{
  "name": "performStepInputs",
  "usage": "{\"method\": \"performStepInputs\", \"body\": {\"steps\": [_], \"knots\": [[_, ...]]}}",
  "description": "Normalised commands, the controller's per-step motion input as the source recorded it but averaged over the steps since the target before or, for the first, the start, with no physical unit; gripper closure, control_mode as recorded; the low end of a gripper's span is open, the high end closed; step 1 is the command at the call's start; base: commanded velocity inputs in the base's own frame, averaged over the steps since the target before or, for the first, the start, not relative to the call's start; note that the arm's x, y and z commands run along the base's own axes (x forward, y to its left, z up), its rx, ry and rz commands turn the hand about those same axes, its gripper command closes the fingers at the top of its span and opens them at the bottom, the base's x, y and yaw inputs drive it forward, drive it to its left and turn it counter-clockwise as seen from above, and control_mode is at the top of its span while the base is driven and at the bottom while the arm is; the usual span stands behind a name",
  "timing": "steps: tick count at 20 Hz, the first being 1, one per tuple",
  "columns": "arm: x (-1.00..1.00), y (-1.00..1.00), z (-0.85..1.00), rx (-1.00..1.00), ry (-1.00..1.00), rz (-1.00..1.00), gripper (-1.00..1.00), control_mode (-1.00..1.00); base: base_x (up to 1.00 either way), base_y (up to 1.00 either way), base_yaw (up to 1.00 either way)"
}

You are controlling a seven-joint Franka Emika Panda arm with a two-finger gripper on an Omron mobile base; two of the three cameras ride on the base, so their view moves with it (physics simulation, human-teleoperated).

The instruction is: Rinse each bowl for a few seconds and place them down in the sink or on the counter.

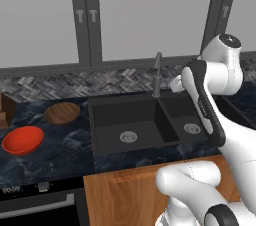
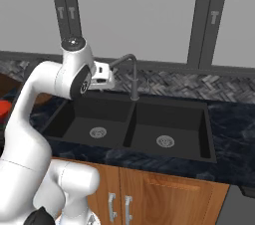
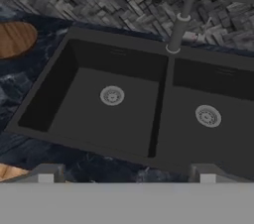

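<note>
Bowls, red (image 1: 22, 140) and wooden (image 1: 62, 113), sit rims-up on the counter (image 1: 60, 155) left of the sink (image 1: 150, 125); my claw (image 3: 126, 178) hangs spread over the basins.

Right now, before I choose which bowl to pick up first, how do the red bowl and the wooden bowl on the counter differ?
The red bowl is glossy bright red; the wooden bowl is brown and wood-grained. The red bowl sits nearer the counter's front edge and further left; the wooden bowl sits further back, closer to the sink. Both are shallow, round, of similar size, upright on the counter left of the sink, with nothing gripping them.
</note>
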Motion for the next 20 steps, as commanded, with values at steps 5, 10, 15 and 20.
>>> {"method": "performStepInputs", "body": {"steps": [5,10,15,20], "knots": [[0.05,-0.46,0.00,0.00,-0.15,0.14,-1.00,-1.00,0.00,0.00,0.00],[0.00,-0.48,-0.01,0.02,-0.13,0.13,-1.00,-1.00,0.00,0.00,0.00],[0.00,-0.47,0.00,0.01,-0.17,0.08,-1.00,-1.00,0.00,0.00,0.00],[0.00,-0.32,-0.01,0.01,-0.18,0.01,-1.00,-1.00,0.00,0.00,0.00]]}}
